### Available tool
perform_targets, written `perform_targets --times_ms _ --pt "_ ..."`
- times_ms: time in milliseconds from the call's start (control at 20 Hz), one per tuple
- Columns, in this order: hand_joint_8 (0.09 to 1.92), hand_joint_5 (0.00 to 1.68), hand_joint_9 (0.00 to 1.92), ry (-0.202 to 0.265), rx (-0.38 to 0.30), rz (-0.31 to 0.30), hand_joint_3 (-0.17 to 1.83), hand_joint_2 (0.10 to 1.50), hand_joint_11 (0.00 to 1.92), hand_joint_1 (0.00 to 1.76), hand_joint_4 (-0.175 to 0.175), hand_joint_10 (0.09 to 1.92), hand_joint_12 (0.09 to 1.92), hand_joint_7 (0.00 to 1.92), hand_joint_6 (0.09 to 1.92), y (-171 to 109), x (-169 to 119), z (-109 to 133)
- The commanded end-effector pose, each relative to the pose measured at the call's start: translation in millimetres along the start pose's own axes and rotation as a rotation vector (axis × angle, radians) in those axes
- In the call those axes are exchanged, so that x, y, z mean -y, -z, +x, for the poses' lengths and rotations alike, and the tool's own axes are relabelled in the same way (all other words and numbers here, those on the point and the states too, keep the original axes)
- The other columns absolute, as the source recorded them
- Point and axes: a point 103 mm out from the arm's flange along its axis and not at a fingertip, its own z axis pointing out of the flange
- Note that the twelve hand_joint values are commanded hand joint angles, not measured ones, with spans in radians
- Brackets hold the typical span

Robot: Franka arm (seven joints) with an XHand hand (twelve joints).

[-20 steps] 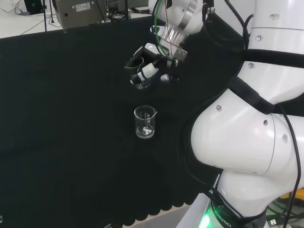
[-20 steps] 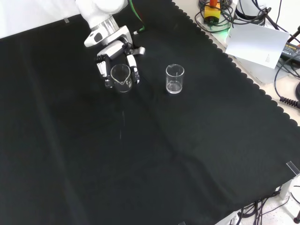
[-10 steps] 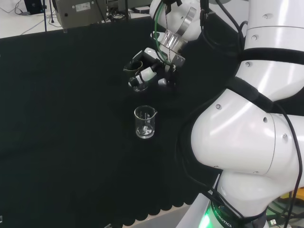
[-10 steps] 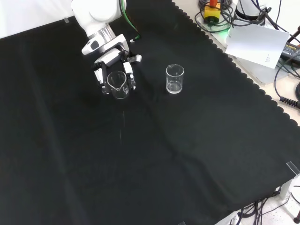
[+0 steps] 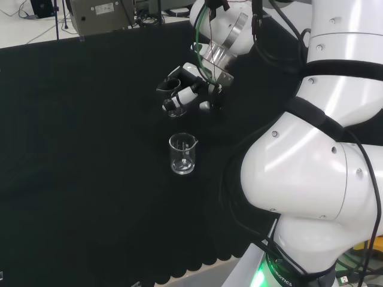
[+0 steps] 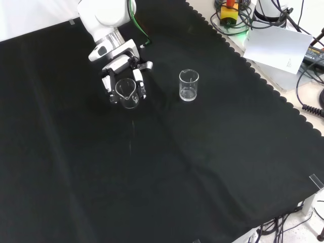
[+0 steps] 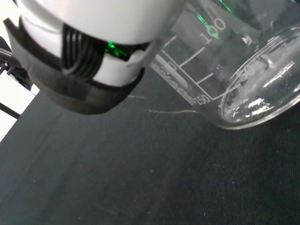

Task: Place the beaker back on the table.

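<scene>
The black cloth [image 6: 212, 167] spreads wide. In the front view's upper left, the hand [image 6: 121, 76] has its fingers curled round the beaker [image 6: 126, 92], just above the cloth. A second beaker [image 6: 188, 84] stands right of it. Best lower it level, then let go.

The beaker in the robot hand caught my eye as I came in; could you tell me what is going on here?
The robot hand has its fingers curled round a clear glass beaker, tilted and low over the black cloth. Whether its base touches the cloth cannot be told. A second beaker stands free on the cloth, to its right in the front view.
</scene>
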Motion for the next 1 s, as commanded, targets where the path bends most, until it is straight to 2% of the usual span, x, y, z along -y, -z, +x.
perform_targets --times_ms 50,350,700,800,850,900,950,1000 --pt "0.09 1.33 1.65 -0.01 -0.016 -0.012 0.35 0.8 1.48 1.17 -0.016 0.09 0.53 1.68 0.46 -10 -2 -7" --pt "0.09 1.32 1.64 -0.007 -0.016 -0.017 0.34 0.81 1.46 1.18 -0.032 0.09 0.56 1.66 0.48 -22 -2 -11" --pt "0.09 1.31 1.62 -0.001 -0.025 -0.029 0.34 0.81 1.45 1.18 -0.044 0.09 0.57 1.63 0.48 -23 -3 -12" --pt "0.09 1.34 1.59 0.003 -0.01 -0.018 0.18 0.88 1.44 1.26 -0.13 0.09 0.58 1.57 0.39 -23 -1 -12" --pt "0.09 1.32 1.54 0.007 -0.007 -0.002 0.11 0.92 1.42 1.24 -0.113 0.09 0.6 1.53 0.43 -24 -1 -12" --pt "0.09 1.27 1.49 0.006 -0.002 0.009 0.07 0.96 1.37 1.2 -0.07 0.09 0.63 1.48 0.51 -24 1 -12" --pt "0.09 1.16 1.42 0.01 0.004 0.029 0.04 0.96 1.27 1.15 -0.034 0.09 0.69 1.38 0.54 -24 2 -12" --pt "0.09 1.01 1.29 0.014 0.01 0.048 0.02 0.95 1.08 1.09 -0.004 0.09 0.8 1.24 0.55 -24 3 -12"
